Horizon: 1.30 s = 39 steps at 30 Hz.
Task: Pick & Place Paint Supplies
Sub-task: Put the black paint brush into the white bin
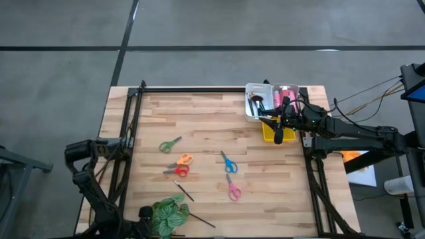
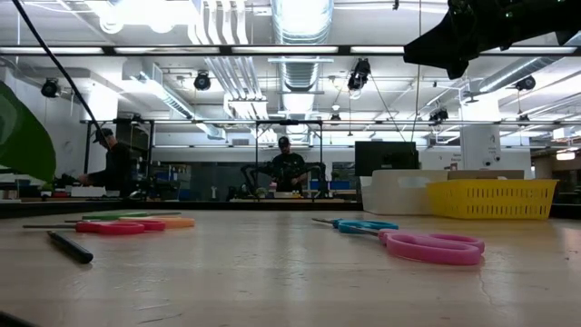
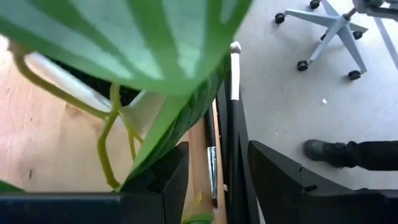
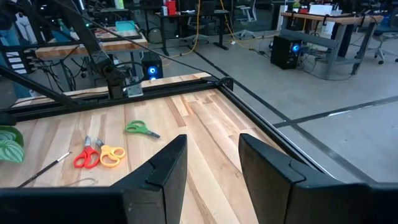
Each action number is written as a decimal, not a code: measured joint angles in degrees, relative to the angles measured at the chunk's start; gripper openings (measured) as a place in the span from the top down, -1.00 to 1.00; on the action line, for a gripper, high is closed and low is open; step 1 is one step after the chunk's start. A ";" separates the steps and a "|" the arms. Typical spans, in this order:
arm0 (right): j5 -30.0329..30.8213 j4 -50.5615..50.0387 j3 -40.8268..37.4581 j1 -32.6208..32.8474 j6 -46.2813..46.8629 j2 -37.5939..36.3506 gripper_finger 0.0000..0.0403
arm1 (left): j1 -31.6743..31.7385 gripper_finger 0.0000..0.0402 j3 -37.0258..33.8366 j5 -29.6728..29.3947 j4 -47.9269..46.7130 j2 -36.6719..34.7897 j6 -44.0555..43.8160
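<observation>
Near edge: left gripper [image 3: 214, 180] parked low by the green plant [image 1: 167, 214], fingers spread, thin brushes between them – a thin brush [image 1: 201, 220] lies just beside the plant, another dark brush [image 1: 184, 191] a bit farther in.

Mid-table, still loose: pink scissors [image 1: 233, 190], blue scissors [image 1: 228, 162], red scissors [image 1: 177, 172] touching the orange scissors [image 1: 184, 159], green scissors [image 1: 169, 145] farther left.

Far right: right gripper [image 1: 279, 135] hangs over the yellow basket [image 1: 268, 134], fingers parted, empty per right wrist view. White bin [image 1: 254, 90] behind holds pink tubes [image 1: 287, 93] and brushes.

Step in hand, by my read: left gripper picking up a brush by the plant. Advice for right gripper next – lift clear of basket rim first, go for blue scissors as closest, come down w/ fingers straddling the pivot, not the handle loops, so they don't swing.
</observation>
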 joint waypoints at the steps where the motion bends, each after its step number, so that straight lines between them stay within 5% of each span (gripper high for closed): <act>1: 0.00 0.02 0.00 0.01 0.00 0.00 0.29 | 0.08 0.16 0.00 0.14 0.00 0.04 0.34; 15: -0.01 0.02 0.00 0.01 -0.01 0.02 0.29 | 2.48 0.16 1.86 7.75 -0.05 3.45 0.57; 26: 0.00 -0.03 0.00 0.02 0.00 0.02 0.29 | 2.99 0.18 1.61 7.80 -1.31 3.38 -1.79; 39: -0.01 -0.01 0.00 0.02 -0.01 0.02 0.29 | 3.03 0.92 1.07 6.97 -2.82 3.38 -2.57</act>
